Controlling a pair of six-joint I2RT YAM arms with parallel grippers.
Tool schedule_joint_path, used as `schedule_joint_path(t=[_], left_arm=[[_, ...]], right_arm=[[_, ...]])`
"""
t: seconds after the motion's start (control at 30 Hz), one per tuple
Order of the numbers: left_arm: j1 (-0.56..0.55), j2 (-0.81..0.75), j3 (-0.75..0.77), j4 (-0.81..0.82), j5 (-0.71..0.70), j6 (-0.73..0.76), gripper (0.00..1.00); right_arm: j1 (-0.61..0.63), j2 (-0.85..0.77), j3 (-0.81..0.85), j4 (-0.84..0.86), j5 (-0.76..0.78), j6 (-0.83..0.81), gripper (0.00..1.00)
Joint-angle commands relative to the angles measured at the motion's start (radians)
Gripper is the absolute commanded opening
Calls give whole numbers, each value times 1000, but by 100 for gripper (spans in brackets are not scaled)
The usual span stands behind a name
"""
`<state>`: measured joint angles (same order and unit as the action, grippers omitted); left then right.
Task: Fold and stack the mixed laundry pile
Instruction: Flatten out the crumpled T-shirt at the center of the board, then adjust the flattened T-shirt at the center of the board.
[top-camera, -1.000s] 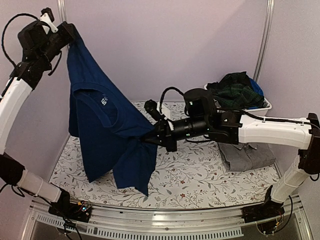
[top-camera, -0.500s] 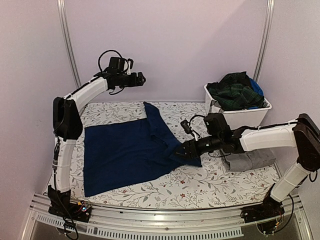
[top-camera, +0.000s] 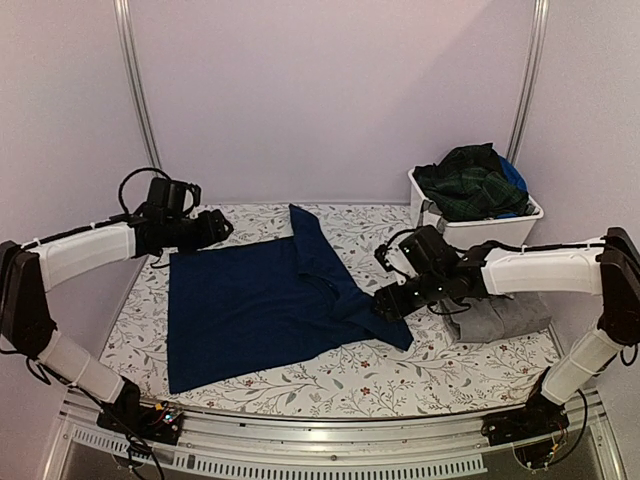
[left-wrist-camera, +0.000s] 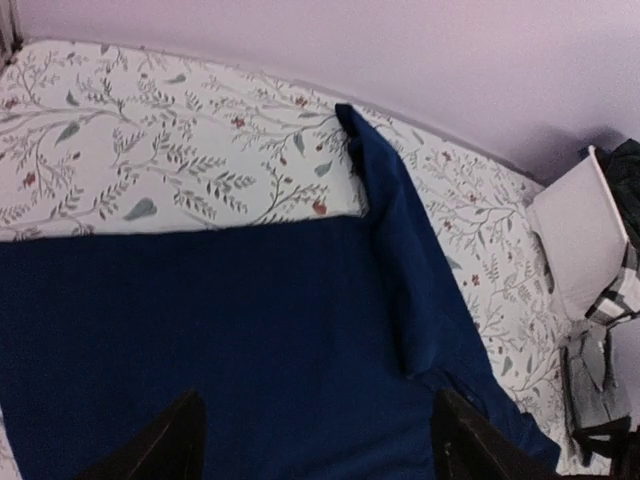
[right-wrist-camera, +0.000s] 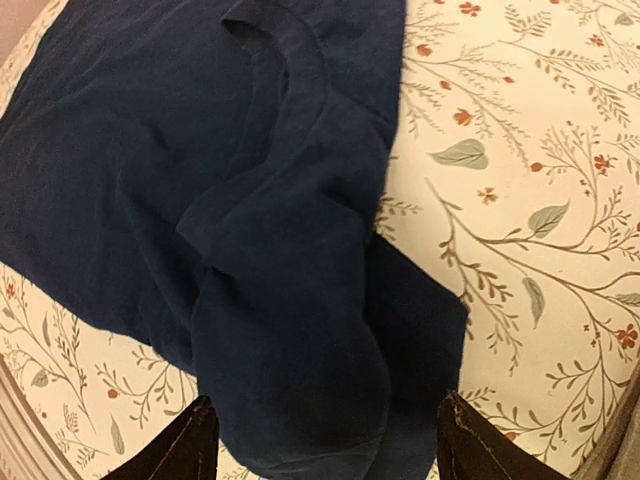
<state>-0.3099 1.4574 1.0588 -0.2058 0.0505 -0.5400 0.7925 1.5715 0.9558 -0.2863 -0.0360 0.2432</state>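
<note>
The navy blue garment (top-camera: 255, 305) lies spread on the floral table cloth (top-camera: 440, 370), with one sleeve folded up toward the back (top-camera: 310, 235). My left gripper (top-camera: 222, 230) hovers open over its far left edge; in the left wrist view the navy cloth (left-wrist-camera: 230, 330) fills the space below my open left gripper (left-wrist-camera: 315, 455). My right gripper (top-camera: 385, 305) stands open above the bunched right sleeve and collar (right-wrist-camera: 290, 260), with nothing between the fingers of the right gripper (right-wrist-camera: 325, 455). A dark green plaid garment (top-camera: 470, 185) sits heaped in the bin. A folded grey garment (top-camera: 500, 318) lies at the right.
The white plastic bin (top-camera: 495, 232) stands at the back right, its corner also in the left wrist view (left-wrist-camera: 580, 240). Something blue (top-camera: 513, 175) peeks out behind the plaid. Metal frame posts (top-camera: 135, 90) rise at both back corners, and a rail (top-camera: 330, 440) runs along the near edge.
The navy garment, held up in the air by both grippers a second ago, now lies flat on the table. Both grippers have opened and let go, and the left arm has come down low.
</note>
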Motion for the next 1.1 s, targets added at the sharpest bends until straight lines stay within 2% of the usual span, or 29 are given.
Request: schedule_joint_path(t=[0.0, 0.17, 0.23, 0.37, 0.47, 0.57, 0.63, 0.8, 0.9, 1.0, 1.07], left_arm=[[-19, -66, -216, 24, 11, -136, 77], [-18, -66, -298, -4, -48, -200, 68], [-8, -13, -292, -13, -76, -220, 64], [36, 113, -241, -5, -83, -228, 50], [82, 222, -168, -4, -79, -205, 43], [145, 324, -89, 8, -59, -186, 29], [190, 383, -29, 18, -18, -178, 21], [287, 579, 235, -13, 62, -164, 4], [323, 700, 424, -95, 88, -127, 1], [337, 673, 476, -82, 141, -88, 4], [317, 605, 443, -69, 158, -54, 19]], right_arm=[[99, -18, -7, -41, -5, -86, 73], [126, 144, 91, -32, 27, -115, 76], [127, 218, 147, -52, 127, -120, 80], [118, 361, 264, -120, 275, -124, 80], [83, 418, 305, -126, 290, -134, 73], [11, 438, 322, -115, 252, -141, 58], [-50, 421, 309, -85, 167, -134, 50], [-232, 351, 261, 62, -327, -69, 31], [-280, 334, 280, 118, -564, -31, 26], [-280, 319, 303, 137, -685, -4, 19], [-280, 311, 302, 144, -713, 14, 16]])
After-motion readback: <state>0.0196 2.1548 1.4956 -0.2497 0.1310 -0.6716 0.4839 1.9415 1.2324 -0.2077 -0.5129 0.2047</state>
